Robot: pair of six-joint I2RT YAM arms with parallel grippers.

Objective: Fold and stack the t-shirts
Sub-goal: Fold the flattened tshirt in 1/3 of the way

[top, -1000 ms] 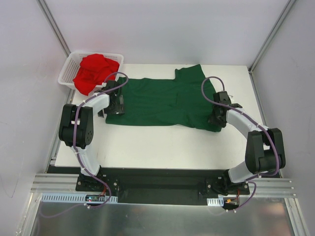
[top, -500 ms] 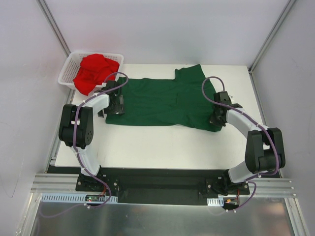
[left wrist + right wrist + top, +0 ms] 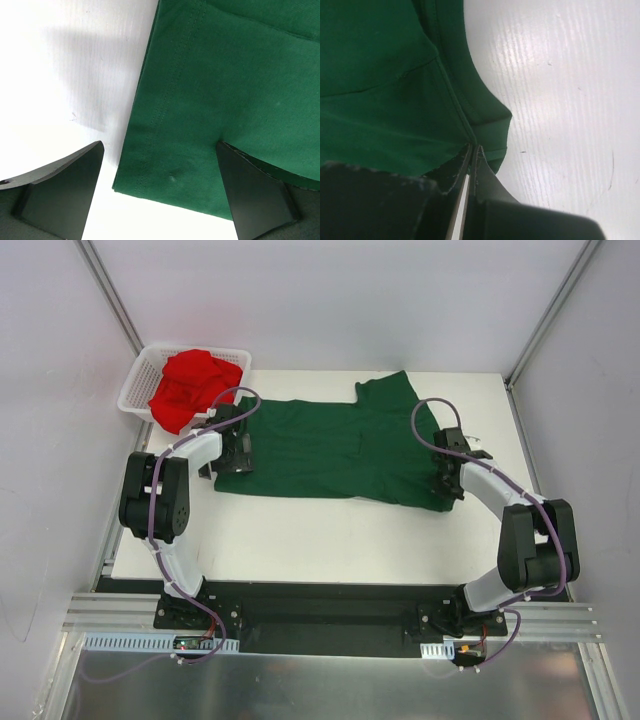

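**Task items.** The dark green t-shirt (image 3: 330,445) lies spread nearly flat across the middle of the white table (image 3: 330,535). One sleeve (image 3: 385,390) points toward the table's upper edge, right of centre. The red t-shirt (image 3: 192,385) sits crumpled in a heap inside the white mesh basket (image 3: 133,392) at the upper left of the frame. It is unfolded and does not touch the green garment.

**Left arm.** The left gripper (image 3: 236,452) stands over the left end of the dark green t-shirt. In the wrist view its two dark fingers (image 3: 65,187) are spread wide at the bottom of the frame. The one at lower left is over bare table and the one at lower right is over cloth. The shirt's double-stitched hem (image 3: 150,130) runs up the frame between them. Nothing is held. Whether the tips touch the surface cannot be told.

**Right arm.** The right gripper (image 3: 447,483) is at the lower right corner of the dark green t-shirt. In the wrist view its fingers (image 3: 487,175) are pressed together at lower centre. They pinch the edge of the green cloth where a seam (image 3: 451,97) runs down to meet them. Green fabric fills the left of that frame and bare table fills the right.
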